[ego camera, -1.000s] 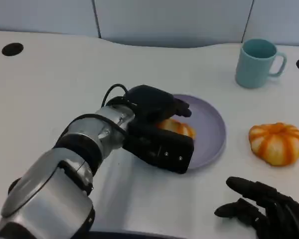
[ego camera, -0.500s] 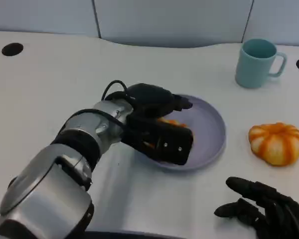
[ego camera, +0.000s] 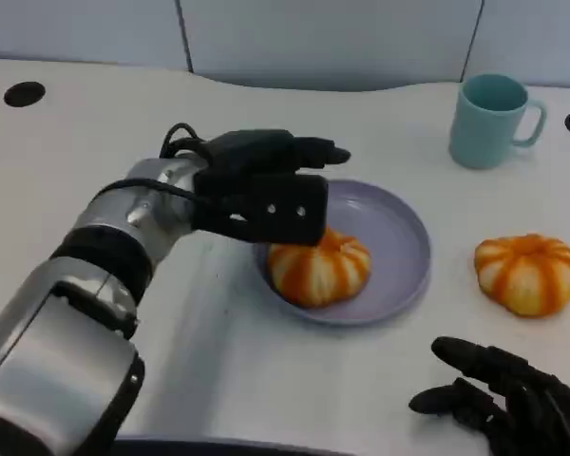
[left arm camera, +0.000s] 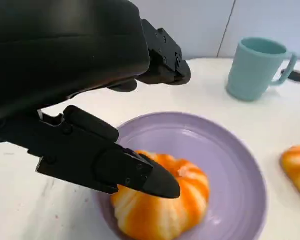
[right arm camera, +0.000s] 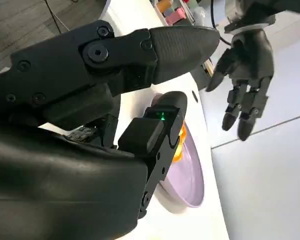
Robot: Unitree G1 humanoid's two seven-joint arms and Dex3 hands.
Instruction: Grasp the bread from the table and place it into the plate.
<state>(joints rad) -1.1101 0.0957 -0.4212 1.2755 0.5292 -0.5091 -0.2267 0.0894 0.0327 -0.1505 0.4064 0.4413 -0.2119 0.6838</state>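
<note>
- The bread (ego camera: pixel 319 270) lies in the plate (ego camera: pixel 399 237), near side, long axis seemingly crosswise.
- Left hand (ego camera: pixel 266 185) hovers above the plate, fingers spread, holding nothing.
- Right hand (ego camera: pixel 503 394) rests near the plate, released.

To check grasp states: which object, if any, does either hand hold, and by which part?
Nothing is held. The left hand hovers open above the bread lying in the plate; the right hand is open too.

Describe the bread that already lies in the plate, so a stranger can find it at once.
Find the purple plate in the middle of the white table. The orange-and-white striped bread lies on its near left part, just below the open left hand. Its twin lies on the bare table.
</note>
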